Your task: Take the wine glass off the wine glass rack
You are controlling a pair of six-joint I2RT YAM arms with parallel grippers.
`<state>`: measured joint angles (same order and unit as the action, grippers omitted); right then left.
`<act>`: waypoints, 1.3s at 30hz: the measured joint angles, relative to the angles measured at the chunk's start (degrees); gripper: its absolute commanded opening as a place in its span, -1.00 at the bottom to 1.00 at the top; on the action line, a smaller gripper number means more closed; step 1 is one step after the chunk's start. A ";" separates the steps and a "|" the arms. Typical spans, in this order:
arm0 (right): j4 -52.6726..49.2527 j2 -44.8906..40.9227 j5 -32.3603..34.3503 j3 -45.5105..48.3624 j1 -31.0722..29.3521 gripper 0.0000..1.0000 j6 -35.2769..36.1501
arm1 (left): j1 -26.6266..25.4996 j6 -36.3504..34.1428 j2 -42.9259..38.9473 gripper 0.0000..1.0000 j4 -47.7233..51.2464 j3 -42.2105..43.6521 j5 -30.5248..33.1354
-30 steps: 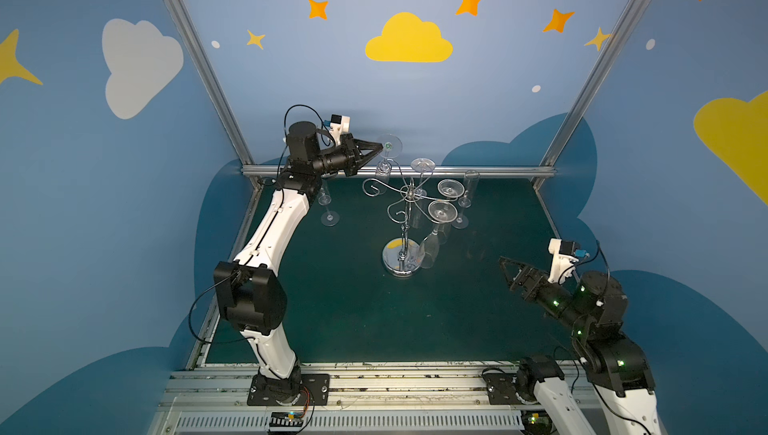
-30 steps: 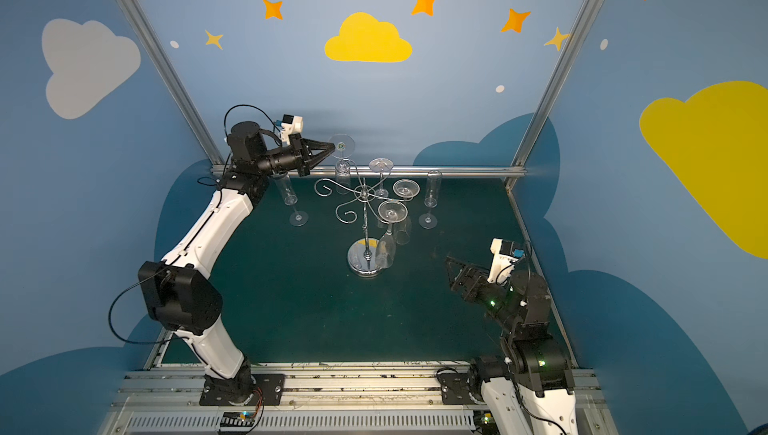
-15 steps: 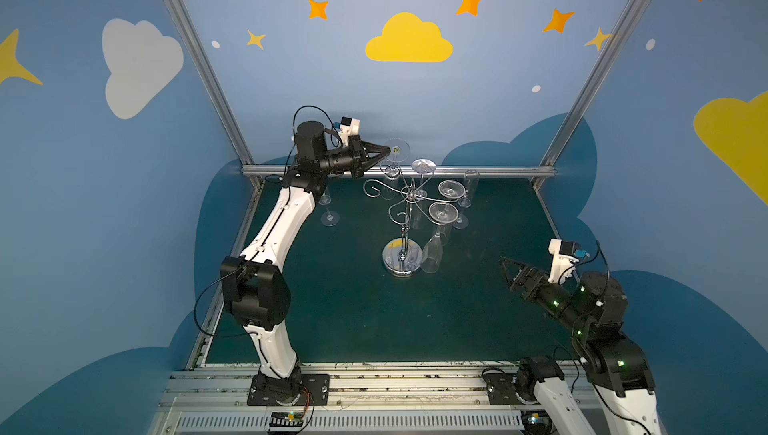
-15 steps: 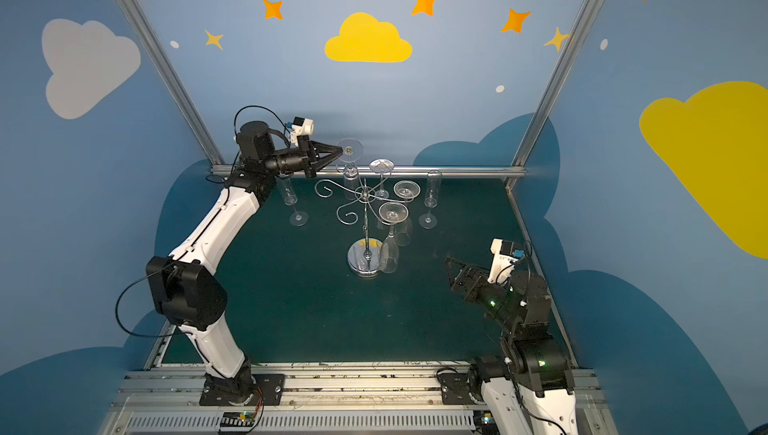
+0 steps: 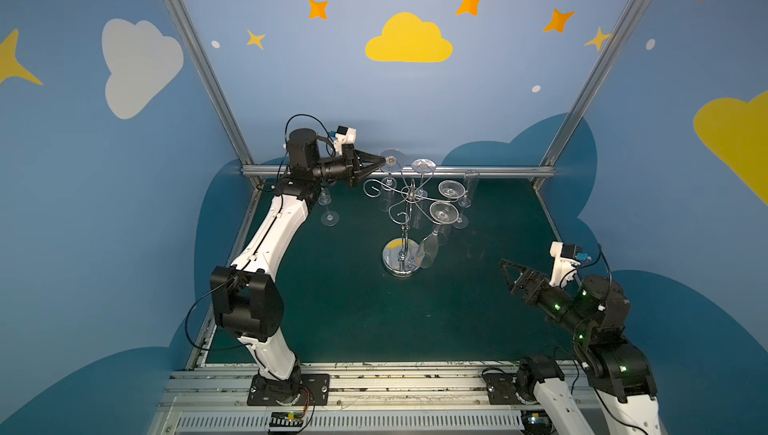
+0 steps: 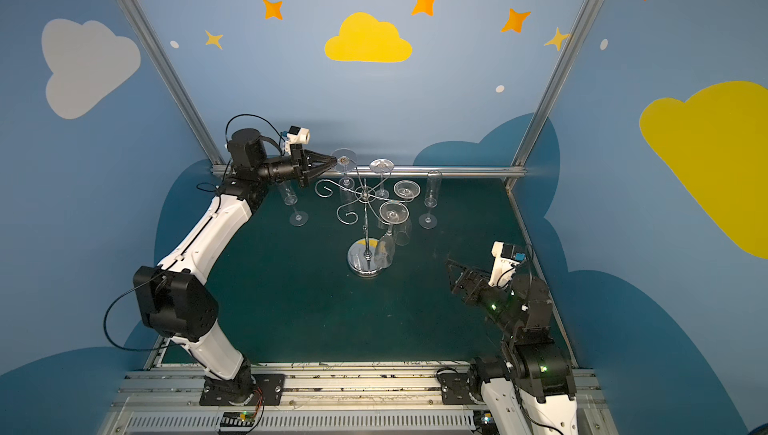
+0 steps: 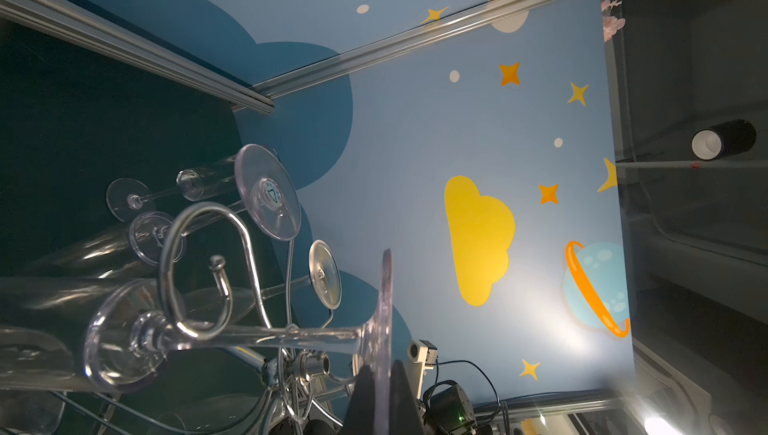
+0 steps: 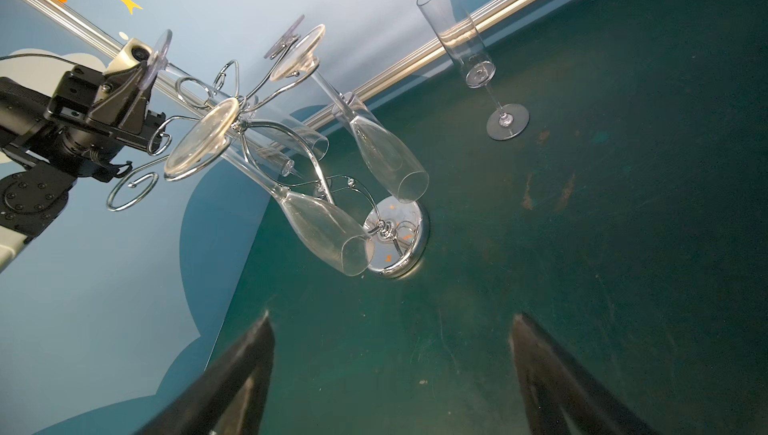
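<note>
While the left gripper [image 5: 383, 160] is still clenched on the wine glass [image 7: 249, 335] foot, I can't read its tiny sticker [image 5: 391, 159]. The stem sits in a rack [image 6: 365, 194] curl, and both have shifted slightly since a second ago. Meanwhile the right gripper [image 5: 508, 277] hangs released over the bench [image 5: 353, 308].

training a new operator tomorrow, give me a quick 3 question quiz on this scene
1. True or false: the right end effector is shut on a glass.
2. Which part of the wine glass does the left end effector clamp? A bowl, B stem, C foot.
3. Fill in: at the wine glass rack, the clamped wine glass has its bowl pointing ___.
Key: 1 false, it is open and holds nothing; 2 C; 3 down.
</note>
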<state>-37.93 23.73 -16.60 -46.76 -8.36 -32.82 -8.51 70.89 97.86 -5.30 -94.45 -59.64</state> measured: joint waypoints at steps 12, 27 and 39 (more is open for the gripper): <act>-0.55 -0.48 -0.04 0.00 0.00 0.75 -0.24 | 5.42 -3.30 -9.60 -0.94 4.31 4.96 1.05; 1.33 9.77 -3.04 -9.01 0.00 0.78 1.99 | 3.78 -38.40 -22.29 -0.94 33.31 -7.89 19.67; 11.37 28.83 -22.73 -32.00 -2.91 0.58 3.06 | -34.07 -83.08 -35.78 -0.94 33.92 3.10 51.01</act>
<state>-26.57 52.56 -39.33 -78.76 -11.27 -29.76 -42.59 -12.19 62.08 28.62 -91.35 -8.62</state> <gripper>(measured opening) 0.799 0.059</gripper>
